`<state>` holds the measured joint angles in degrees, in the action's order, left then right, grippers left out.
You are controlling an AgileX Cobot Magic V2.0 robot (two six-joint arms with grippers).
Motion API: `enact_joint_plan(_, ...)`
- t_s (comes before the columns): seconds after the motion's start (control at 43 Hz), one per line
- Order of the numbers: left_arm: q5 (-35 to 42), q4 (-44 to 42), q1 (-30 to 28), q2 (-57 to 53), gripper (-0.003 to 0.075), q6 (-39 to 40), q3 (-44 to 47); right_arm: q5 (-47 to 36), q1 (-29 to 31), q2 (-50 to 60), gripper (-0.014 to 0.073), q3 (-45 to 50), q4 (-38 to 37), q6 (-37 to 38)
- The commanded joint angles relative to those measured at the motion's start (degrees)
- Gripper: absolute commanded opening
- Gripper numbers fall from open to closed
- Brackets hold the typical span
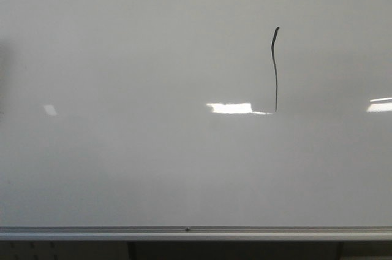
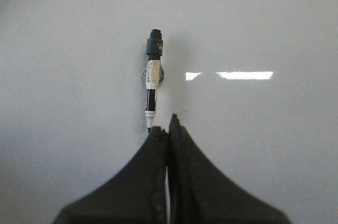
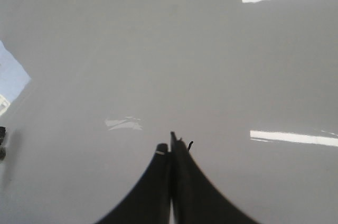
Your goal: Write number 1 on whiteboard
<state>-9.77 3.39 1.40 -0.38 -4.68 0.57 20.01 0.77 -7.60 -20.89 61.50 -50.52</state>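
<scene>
Glossy grey-white fills the room's far side: the whiteboard (image 1: 122,168), silver rail along its foot. On it the number 1 (image 1: 275,70) already stands at about two o'clock from the board's centre, its long axis vertical, thicker at the top. Neither arm shows in the front view. The left gripper (image 2: 168,131) has its jaws pressed together on nothing; a marker (image 2: 152,78) lies just beyond them toward twelve o'clock (lengthwise in line with the jaws). The right gripper (image 3: 172,147) is likewise closed, empty. I'd judge the stroke finished and the left arm nearer the marker.
</scene>
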Motion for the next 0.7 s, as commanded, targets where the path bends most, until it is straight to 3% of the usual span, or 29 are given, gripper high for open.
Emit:
enact_joint_plan(0.0, 5.3, -0.1, -0.1, -1.0, -0.002, 0.4, 1.2, -2.4, 0.1, -0.7, -0.0117, -1.4, 1.5, -0.8)
enact_joint_plan(0.419, 5.3, -0.1, -0.1, -1.0, -0.002, 0.4, 1.2, -3.2, 0.1, -0.7, -0.0117, -0.8, 0.1, -0.8)
enact_joint_plan(0.512, 5.3, -0.1, -0.1, -1.0, -0.002, 0.4, 1.2, -3.3, 0.1, -0.7, -0.0117, 0.6, -7.0, 1.8)
enact_joint_plan(0.674, 5.3, -0.1, -0.1, -1.0, -0.002, 0.4, 1.2, -6.1, 0.1, -0.7, -0.0117, 3.8, -28.6, 21.2)
